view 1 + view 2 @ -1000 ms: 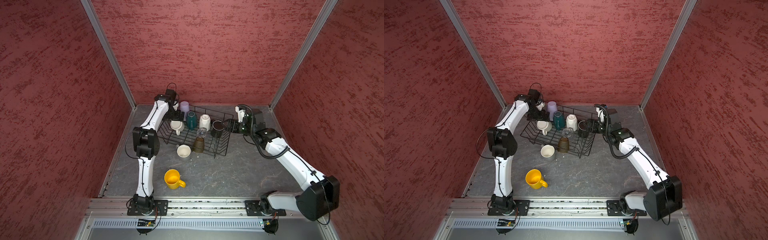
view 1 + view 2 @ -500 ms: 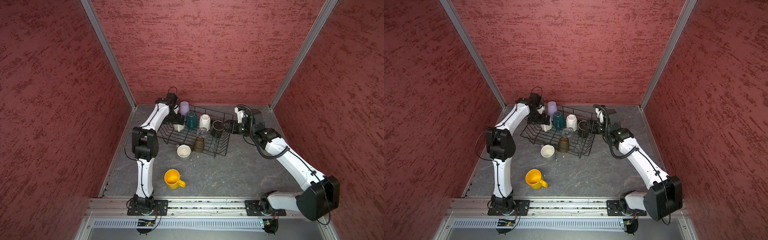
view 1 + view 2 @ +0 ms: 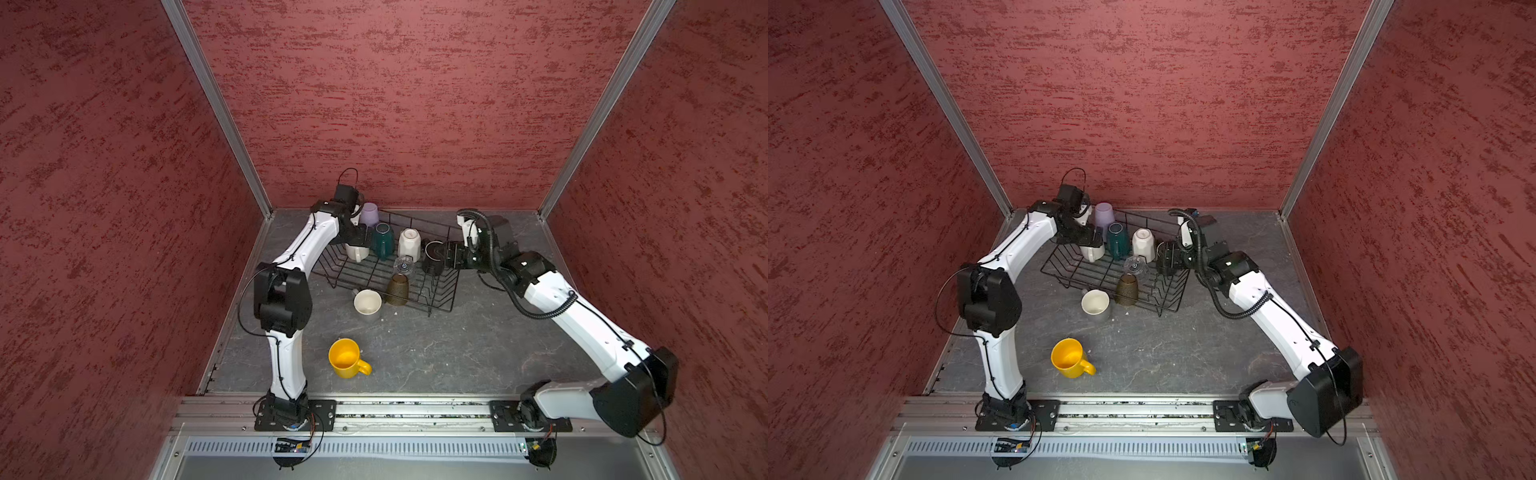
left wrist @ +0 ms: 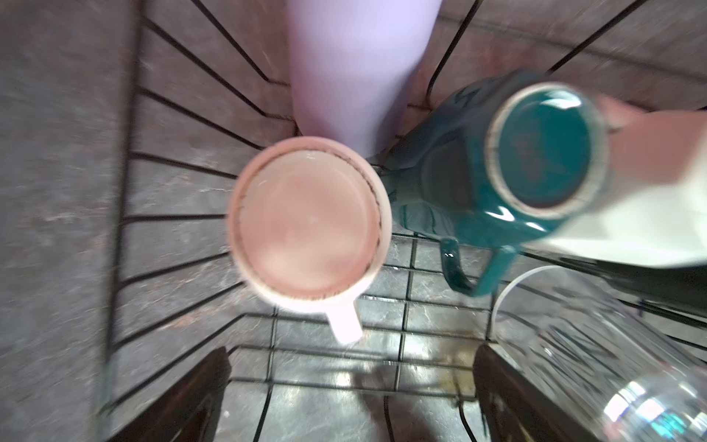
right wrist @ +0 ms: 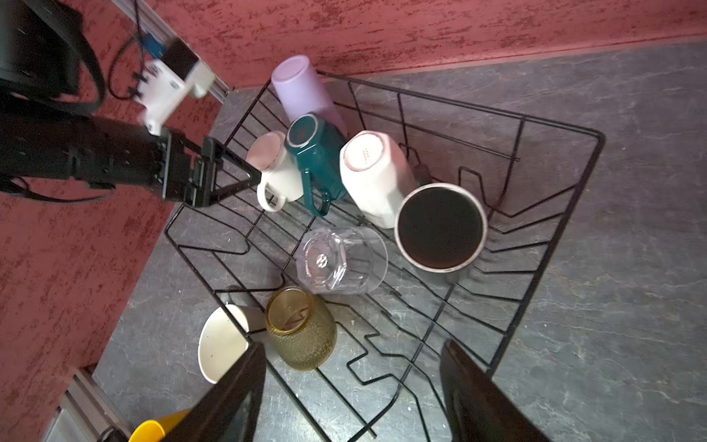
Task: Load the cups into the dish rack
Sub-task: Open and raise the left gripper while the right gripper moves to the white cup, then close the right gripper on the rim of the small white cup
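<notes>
Left fingers [image 4: 183, 402] spread — white mug [image 4: 308, 218] just ahead | right fingers [image 5: 229, 402] spread — black cup [image 5: 440, 227] ahead

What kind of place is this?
Probably a robot test booth, not a kitchen: plain red walls box it in, two robot arms stand on a metal rail, beside a wire dish rack.
</notes>
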{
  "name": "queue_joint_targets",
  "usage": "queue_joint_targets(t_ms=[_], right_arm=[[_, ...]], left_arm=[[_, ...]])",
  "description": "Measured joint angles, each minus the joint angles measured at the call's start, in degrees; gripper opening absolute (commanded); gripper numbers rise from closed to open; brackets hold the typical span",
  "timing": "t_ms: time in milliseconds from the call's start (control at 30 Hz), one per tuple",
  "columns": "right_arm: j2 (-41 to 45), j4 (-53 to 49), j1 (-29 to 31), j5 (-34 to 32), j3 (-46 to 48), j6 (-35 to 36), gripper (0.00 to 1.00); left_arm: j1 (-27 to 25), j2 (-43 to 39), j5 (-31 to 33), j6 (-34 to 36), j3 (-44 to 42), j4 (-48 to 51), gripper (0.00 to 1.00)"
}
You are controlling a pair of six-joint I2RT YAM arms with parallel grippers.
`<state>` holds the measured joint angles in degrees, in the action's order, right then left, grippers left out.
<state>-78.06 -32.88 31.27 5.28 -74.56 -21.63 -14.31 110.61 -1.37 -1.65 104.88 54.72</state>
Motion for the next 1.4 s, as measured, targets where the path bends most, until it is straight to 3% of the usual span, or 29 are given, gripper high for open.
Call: queue_joint_targets(t_ms=[267, 433, 700, 933, 1400], right_arm=[[-5.49, -5.92, 15.89, -8.04, -2.56, -4.7, 0.65], [-12.11, -8.66, 22.4, -10.08, -6.01, -9.94, 0.62], [-20.61, -10.67, 28.24, -12.87, -10.86, -18.97, 0.57], [-25.83, -11.37, 29.59, -14.88, -14.6, -23.87, 0.52], [-37.09, -12.31, 29.66, -17.07, -21.49, -24.96, 0.46]], left_arm=[[4.68, -22.95, -1.99, -4.22, -18.16, -19.3, 1.0], [9.97, -30.25, -4.15, -8.96, -28.17, -27.93, 1.0], [13.22, -32.72, -6.69, -12.74, -33.24, -33.46, 1.0], [14.47, -35.1, -7.8, -14.14, -35.52, -36.17, 1.0], [14.29, -36.41, -7.78, -14.01, -36.22, -37.22, 1.0]])
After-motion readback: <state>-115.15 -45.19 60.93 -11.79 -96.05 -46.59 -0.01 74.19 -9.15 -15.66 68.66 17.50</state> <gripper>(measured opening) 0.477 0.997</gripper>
